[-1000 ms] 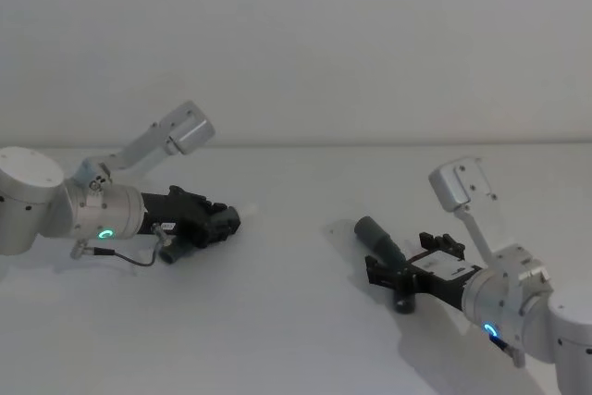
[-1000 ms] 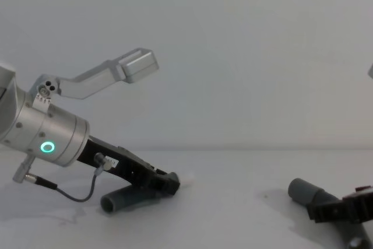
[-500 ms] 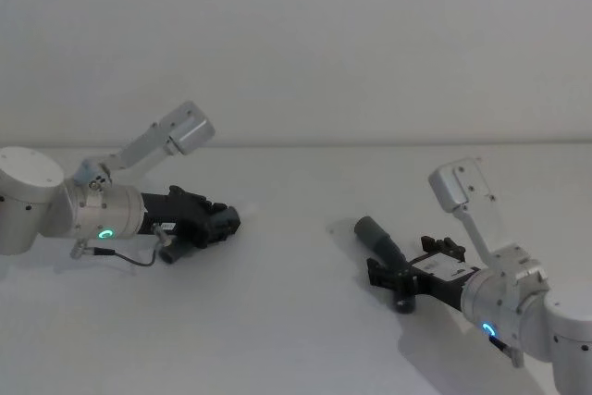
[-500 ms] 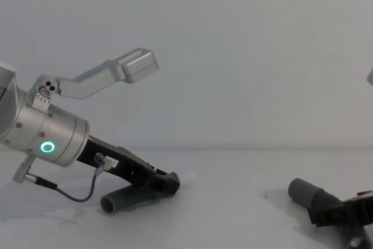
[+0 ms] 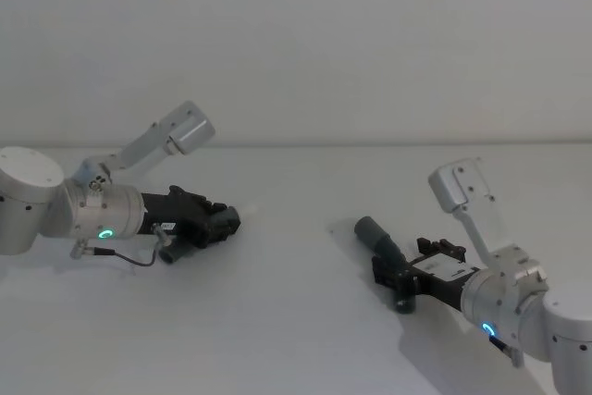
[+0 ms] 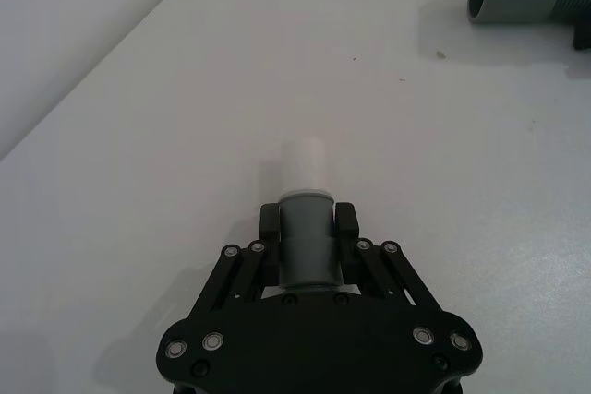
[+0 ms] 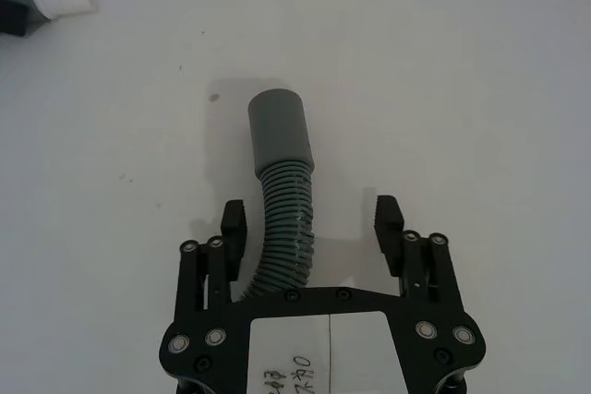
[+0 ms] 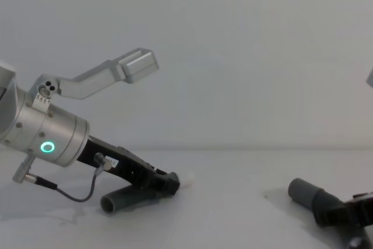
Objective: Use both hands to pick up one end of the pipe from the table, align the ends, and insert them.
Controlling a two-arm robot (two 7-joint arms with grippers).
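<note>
- Left wrist view: the black two-fingered left gripper (image 6: 307,226) has its fingers pressed against a short dark grey pipe piece (image 6: 307,251). It pinches the piece just behind the white tip (image 6: 302,165), which juts out past the fingertips.
- The black two-fingered right gripper (image 7: 310,223) is spread wide, with one finger on each side of a longer dark grey ribbed hose piece (image 7: 286,228). The hose runs nearer one finger, and neither finger visibly presses it.
- That hose's smooth grey cuff (image 7: 280,131) lies on the table ahead of the fingers.
- The white matte table (image 5: 296,321) is plain, with a pale wall (image 5: 296,43) behind it.
- In the head view the two pieces lie well apart — the short one on the robot's left, the longer one on its right.
</note>
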